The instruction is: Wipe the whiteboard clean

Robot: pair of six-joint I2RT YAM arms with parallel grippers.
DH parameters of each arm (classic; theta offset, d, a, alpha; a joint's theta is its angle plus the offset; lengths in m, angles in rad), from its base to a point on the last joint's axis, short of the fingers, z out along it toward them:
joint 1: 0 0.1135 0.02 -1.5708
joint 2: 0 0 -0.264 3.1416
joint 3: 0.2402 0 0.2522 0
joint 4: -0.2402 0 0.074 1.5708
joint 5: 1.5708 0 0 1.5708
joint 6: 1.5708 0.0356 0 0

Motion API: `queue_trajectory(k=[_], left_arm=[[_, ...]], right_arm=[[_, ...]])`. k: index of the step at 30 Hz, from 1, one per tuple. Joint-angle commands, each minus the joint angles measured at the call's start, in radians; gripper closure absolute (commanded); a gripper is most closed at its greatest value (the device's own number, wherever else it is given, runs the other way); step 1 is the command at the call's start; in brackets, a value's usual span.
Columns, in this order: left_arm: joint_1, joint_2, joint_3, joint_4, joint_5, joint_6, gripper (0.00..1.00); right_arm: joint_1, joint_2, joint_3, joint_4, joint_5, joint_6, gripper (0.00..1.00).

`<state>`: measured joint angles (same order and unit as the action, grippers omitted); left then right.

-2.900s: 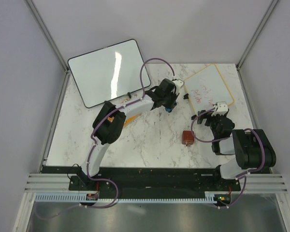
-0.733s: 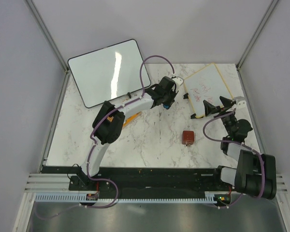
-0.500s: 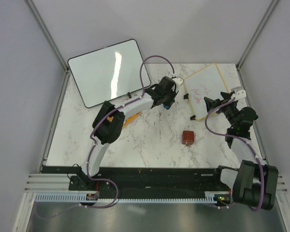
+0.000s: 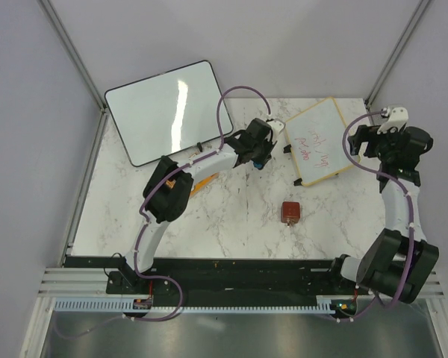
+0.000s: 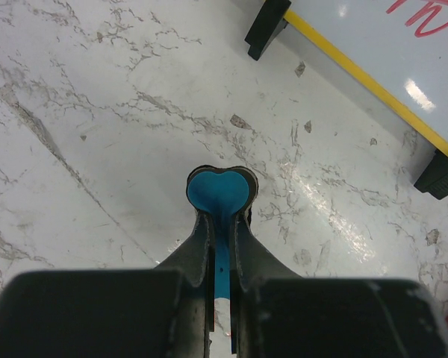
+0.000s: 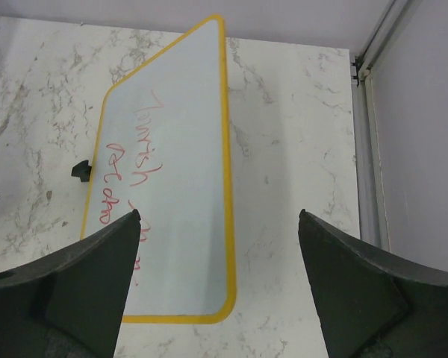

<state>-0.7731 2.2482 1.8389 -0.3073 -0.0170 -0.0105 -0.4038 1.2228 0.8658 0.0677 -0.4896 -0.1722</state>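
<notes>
Left tool [image 5: 222, 203] is clamped on a thin blue piece [image 5: 220, 190], low over the table [image 4: 231, 216] by the 9 o'clock edge of the whiteboard [image 4: 319, 138]. Right tool [image 6: 218, 216] hangs empty at its 3 o'clock side, jaws wide apart. The whiteboard lies at 1 o'clock on the table, red writing [image 6: 127, 175] unwiped. Raised on small clip feet [image 5: 267, 30], it would likely skid or tip if wiped unbraced.

whiteboard [image 4: 319, 140]: yellow frame, red writing | table [image 4: 239, 216]: white marble, grey veins | block [image 4: 290, 212] near whiteboard: reddish-brown | tab [image 5: 222, 195]: blue
</notes>
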Motion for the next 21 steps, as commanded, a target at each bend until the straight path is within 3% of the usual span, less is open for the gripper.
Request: queue_trajectory(k=[1,4,9,17,21], left_arm=[[-0.012,-0.061,0.011,0.014,0.012,-0.002,0.98],[-0.012,-0.064,0.005,0.013,0.011,0.001,0.98],[-0.014,-0.064,-0.004,0.014,0.012,0.001,0.98],[-0.014,-0.062,-0.01,0.039,0.006,-0.025,0.98],[-0.015,-0.058,-0.007,0.045,0.012,-0.036,0.98]], right_arm=[[-0.067,0.111,0.189,-0.223,-0.124,-0.016,0.12],[-0.142,0.196,0.346,-0.321,-0.243,-0.013,0.18],[-0.274,0.309,0.429,-0.393,-0.44,0.028,0.15],[-0.279,0.483,0.558,-0.814,-0.569,-0.272,0.19],[-0.28,0.509,0.576,-0.917,-0.612,-0.381,0.19]])
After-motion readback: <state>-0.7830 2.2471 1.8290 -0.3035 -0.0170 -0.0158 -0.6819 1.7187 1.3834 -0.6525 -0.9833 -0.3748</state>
